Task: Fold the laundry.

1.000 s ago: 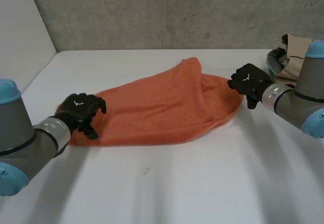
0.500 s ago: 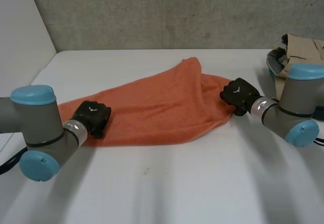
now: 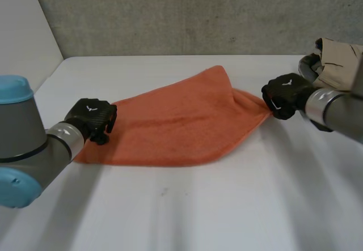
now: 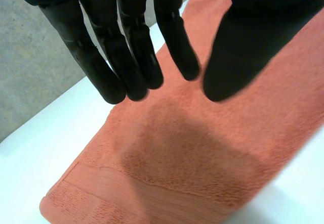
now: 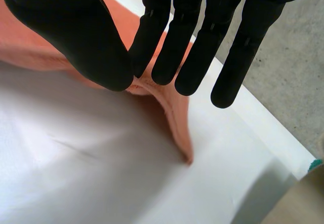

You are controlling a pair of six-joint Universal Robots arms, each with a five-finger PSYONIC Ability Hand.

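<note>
On towel (image 3: 181,126) ends: R hand (image 3: 285,95) pinches corner; wrist view shows L hand (image 4: 132,44) released.

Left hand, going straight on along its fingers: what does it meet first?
The towel. It lies just past the left hand's straight fingertips, near one end of the cloth. How big the gap is can't be judged.

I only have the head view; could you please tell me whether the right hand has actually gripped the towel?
Observer: Yes. In its wrist view the right hand pinches the towel at its edge, between thumb and fingers.
Operator: Thank you. And the left hand?
Observer: The left hand is open, its fingers straight over the towel, holding nothing.
Operator: Which part of the towel lies beyond its fingertips?
Observer: The end with the hem band, near a corner.
</note>
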